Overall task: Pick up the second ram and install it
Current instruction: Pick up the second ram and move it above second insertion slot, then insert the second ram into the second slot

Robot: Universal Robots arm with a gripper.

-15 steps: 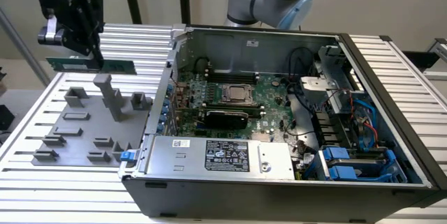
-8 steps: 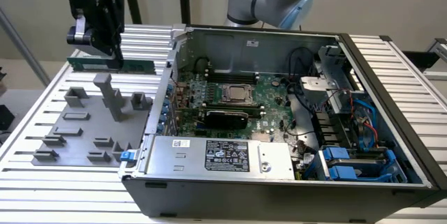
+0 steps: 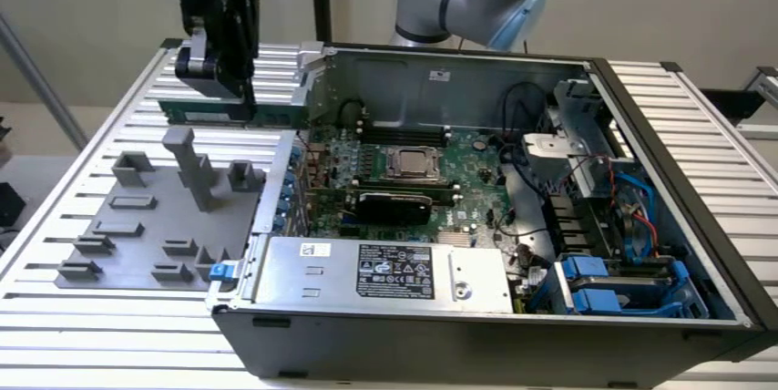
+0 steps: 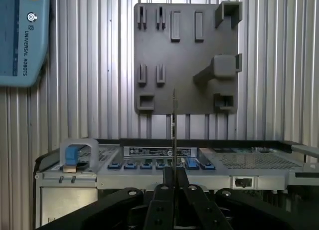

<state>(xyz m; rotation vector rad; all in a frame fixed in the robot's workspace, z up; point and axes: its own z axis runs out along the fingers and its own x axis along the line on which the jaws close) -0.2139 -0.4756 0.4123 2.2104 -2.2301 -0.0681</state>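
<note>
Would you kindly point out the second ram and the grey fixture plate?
second ram (image 3: 195, 111): exterior view, green board's exposed end.
grey fixture plate (image 3: 164, 222): exterior view, flat bare middle.

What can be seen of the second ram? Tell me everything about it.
The second ram is a long, thin green circuit-board stick, held level on its long edge. The end effector is shut on it near its middle; nothing else appears to touch it. It hangs over the slatted table beside the open computer case. The wrist view shows it edge-on.
</note>
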